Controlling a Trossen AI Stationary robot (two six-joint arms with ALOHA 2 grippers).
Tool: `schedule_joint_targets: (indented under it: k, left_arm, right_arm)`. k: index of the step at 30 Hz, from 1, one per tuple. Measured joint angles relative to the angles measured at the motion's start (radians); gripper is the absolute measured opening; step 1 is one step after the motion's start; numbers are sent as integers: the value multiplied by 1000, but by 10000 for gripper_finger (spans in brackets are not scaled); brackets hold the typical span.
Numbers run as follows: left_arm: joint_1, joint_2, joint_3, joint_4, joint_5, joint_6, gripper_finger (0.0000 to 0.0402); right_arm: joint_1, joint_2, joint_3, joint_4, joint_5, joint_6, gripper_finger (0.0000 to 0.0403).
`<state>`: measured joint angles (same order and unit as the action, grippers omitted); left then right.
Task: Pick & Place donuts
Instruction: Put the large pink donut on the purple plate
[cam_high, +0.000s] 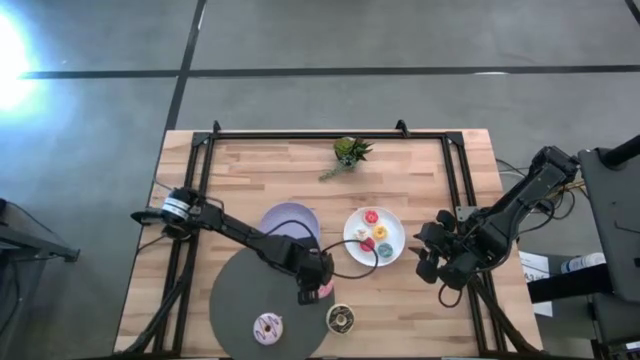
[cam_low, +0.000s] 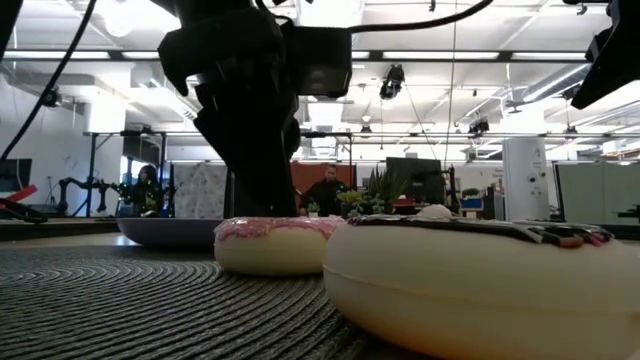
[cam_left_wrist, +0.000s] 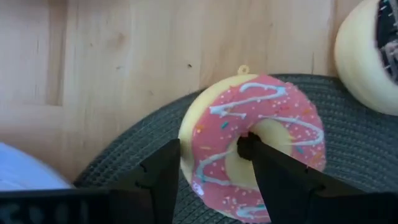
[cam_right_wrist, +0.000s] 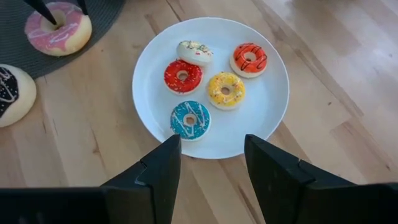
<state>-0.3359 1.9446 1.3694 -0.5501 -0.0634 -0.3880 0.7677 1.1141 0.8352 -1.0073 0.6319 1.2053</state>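
Observation:
A pink-iced donut (cam_left_wrist: 261, 118) with white drizzle lies at the right edge of the big dark grey disc (cam_high: 240, 300). My left gripper (cam_left_wrist: 208, 152) comes down on it and is still part open around its ring. A second pink donut (cam_high: 267, 327) rests on the disc nearer the table's near edge. A chocolate-iced donut (cam_high: 341, 318) sits on the wood just off the disc. Several small donuts, red, orange, yellow, teal and pale, lie on the white plate (cam_right_wrist: 267, 118). My right gripper (cam_right_wrist: 211, 146) hovers open near the plate's right side, touching nothing. My left gripper straddles one side of the pink donut's ring (cam_left_wrist: 211, 143), one finger (cam_left_wrist: 252, 149) down in the centre hole and the other (cam_left_wrist: 166, 165) against the outer wall. The fingers come from above, pointing down. In the low view the donut (cam_low: 275, 245) lies flat on the disc.
A lilac plate (cam_high: 290, 220) lies just beyond the disc, partly under my left arm. A small green plant (cam_high: 350, 152) stands near the table's far edge. Black frame rails run along the left and right table sides. Bare wood lies between the white plate and the near edge.

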Motion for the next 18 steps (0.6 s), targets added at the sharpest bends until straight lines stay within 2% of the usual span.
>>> schedule_joint_targets:
  k: [5, 9, 13, 18]
  left_arm:
    - [1, 0, -9, 3, -37, -3, 169]
    - [5, 0, -38, 28, -93, -6, 149]
    - [8, 0, -48, 36, -96, -18, 107]
    - [10, 1, -27, 47, -95, -17, 26]
  right_arm:
    - [0, 0, -2, 0, 0, -1, 169]
    - [0, 0, -7, 0, 0, -2, 169]
    - [0, 0, -9, -1, 0, -1, 169]
    - [0, 0, -12, -1, 0, -1, 169]
